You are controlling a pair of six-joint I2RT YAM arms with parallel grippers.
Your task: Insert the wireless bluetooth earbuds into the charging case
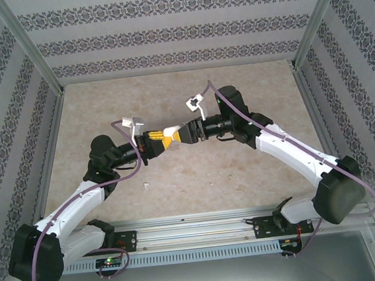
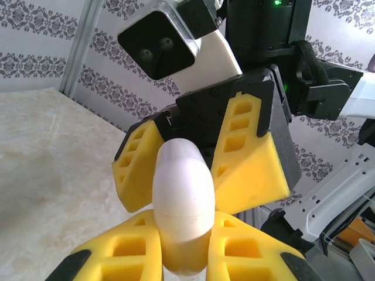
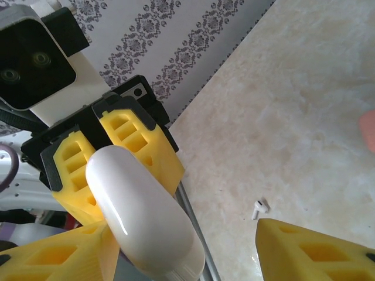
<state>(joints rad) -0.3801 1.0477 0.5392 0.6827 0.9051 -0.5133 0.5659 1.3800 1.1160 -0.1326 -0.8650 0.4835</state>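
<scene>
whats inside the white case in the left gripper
Cannot be seen: the white case is closed, lid seam shut, clamped in the left gripper. One white earbud lies outside it on the table.

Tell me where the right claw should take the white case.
The free rounded end of the white case, opposite the end the left claw pinches. Come straight along its long axis with the right claw, one finger on each side: the oval points end-on.

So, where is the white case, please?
Top view: the case is mid-air, central over the table, gripped by the left pincer, its far end inside the open right pincer.
</scene>
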